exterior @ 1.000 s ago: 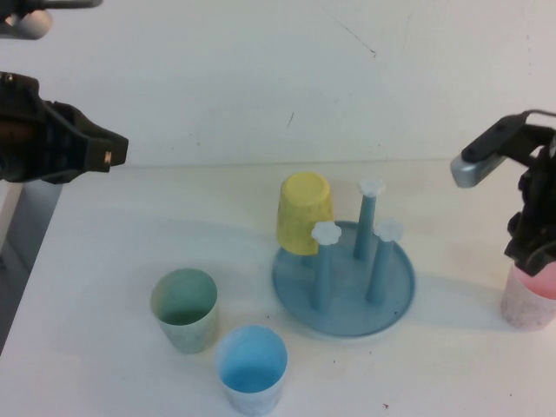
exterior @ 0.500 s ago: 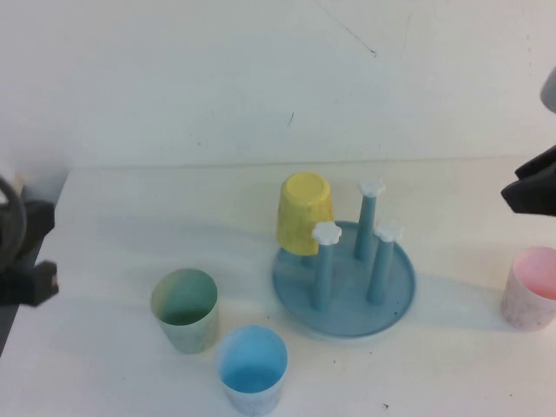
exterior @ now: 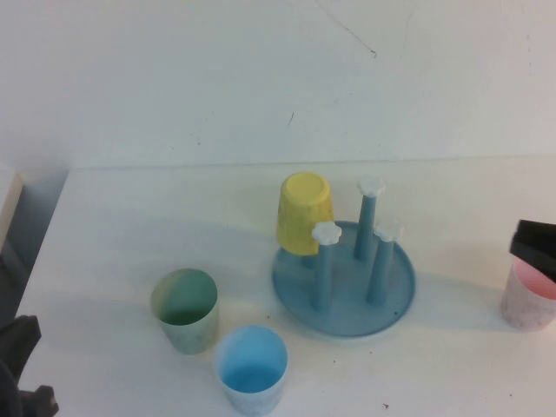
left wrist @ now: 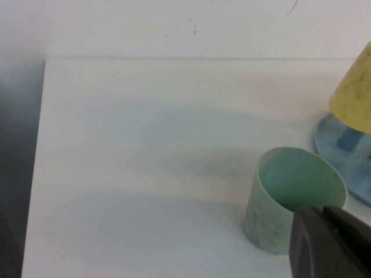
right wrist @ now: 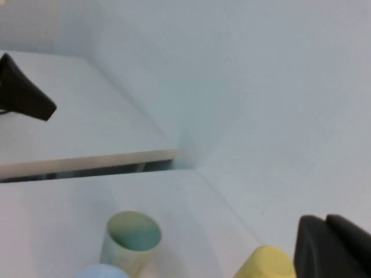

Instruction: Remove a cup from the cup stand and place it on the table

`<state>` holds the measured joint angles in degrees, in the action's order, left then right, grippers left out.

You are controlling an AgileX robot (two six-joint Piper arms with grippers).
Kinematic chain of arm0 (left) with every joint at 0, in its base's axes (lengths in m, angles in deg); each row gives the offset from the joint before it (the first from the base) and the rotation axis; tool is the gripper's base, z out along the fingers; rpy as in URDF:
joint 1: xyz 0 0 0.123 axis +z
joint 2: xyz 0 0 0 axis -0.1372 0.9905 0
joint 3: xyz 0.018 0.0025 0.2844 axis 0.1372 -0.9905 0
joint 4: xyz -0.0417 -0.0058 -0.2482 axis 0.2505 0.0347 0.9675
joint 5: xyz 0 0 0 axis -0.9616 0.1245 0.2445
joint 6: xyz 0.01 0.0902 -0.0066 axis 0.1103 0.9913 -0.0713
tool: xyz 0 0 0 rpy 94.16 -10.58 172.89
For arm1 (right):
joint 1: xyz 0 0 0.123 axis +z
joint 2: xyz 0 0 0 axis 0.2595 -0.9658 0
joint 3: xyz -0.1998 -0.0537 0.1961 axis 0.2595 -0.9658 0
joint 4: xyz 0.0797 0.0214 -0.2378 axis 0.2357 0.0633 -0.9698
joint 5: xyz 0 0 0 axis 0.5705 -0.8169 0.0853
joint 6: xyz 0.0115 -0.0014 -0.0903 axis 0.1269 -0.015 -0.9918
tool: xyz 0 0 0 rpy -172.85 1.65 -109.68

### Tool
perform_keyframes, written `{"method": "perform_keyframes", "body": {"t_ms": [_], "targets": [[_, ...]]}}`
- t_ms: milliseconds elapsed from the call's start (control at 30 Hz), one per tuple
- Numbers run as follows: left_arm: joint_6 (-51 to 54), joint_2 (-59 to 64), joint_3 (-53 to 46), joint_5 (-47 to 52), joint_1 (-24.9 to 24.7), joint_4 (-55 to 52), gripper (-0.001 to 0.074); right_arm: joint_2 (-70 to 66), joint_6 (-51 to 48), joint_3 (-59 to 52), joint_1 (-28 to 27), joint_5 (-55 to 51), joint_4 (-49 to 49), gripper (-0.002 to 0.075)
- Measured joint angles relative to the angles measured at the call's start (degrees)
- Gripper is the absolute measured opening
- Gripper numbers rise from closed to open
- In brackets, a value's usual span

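Four cups, one stand. Round blue dish-like cup stand [exterior: 287, 294] on white counter [exterior: 130, 226], roughly mid-counter. Three upright blue pegs [exterior: 376, 274] showing, each with a white flower-shaped cap [exterior: 326, 232]. Yellow tapered plastic cup [exterior: 304, 213] upside down on the stand's far-left side, tilted a little.

Pale pink-white speckled plastic cup [exterior: 526, 304]: off the stand, upright on the counter, mouth up, well to the right of the stand, apart from its rim. Pinker inside.

Pale green plastic cup [exterior: 184, 310]: upright on the counter, left of the stand and nearer the robot, well apart from the base. Light blue plastic cup [exterior: 251, 369]: upright, mouth up, on the robot's side of the stand, just beside the green one, not touching it.

Right gripper [right wrist: 322, 223]: right of the stand, dark body at the view edge well above the pink cup's far rim. Contact with the rim: none. Fingers [right wrist: 348, 243] pressed together, nothing between them.

Left gripper [left wrist: 324, 215]: far left of the stand, low at the robot's side of the counter. Fingers [left wrist: 307, 249] closed together, empty. Green cup right in front of the tips in the left wrist view, no contact seen.
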<state>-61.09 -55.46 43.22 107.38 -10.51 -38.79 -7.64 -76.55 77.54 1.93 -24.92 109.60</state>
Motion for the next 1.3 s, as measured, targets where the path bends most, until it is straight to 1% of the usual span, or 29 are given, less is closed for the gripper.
{"method": "perform_keyframes", "body": {"t_ms": [33,67,200,400,1067,1300], "targets": [[-0.1,0.0,-0.6,-0.5,0.0,0.0,-0.0001,1.8,-5.0,-1.9,0.0,0.6,3.0,0.0005],[-0.2,0.0,-1.2,-1.1,0.0,0.0,-0.0001,3.1,-7.1,-2.9,0.0,1.3,4.4,0.0003],[-0.3,0.0,-3.1,-2.3,0.0,0.1,-0.0001,5.6,-10.6,-5.7,0.0,5.3,7.1,0.0],[-0.3,0.0,-5.0,-1.7,0.0,0.1,-0.0001,5.6,-11.5,-6.4,0.0,7.0,7.9,-0.0001],[-0.3,0.0,-5.3,13.2,0.0,0.0,-0.0001,5.6,-11.8,-6.6,0.0,7.7,8.0,-0.0001],[-0.3,0.0,-5.3,13.8,0.0,0.0,-0.0001,5.9,-11.8,-7.3,0.0,14.7,7.2,-0.0001]]}}
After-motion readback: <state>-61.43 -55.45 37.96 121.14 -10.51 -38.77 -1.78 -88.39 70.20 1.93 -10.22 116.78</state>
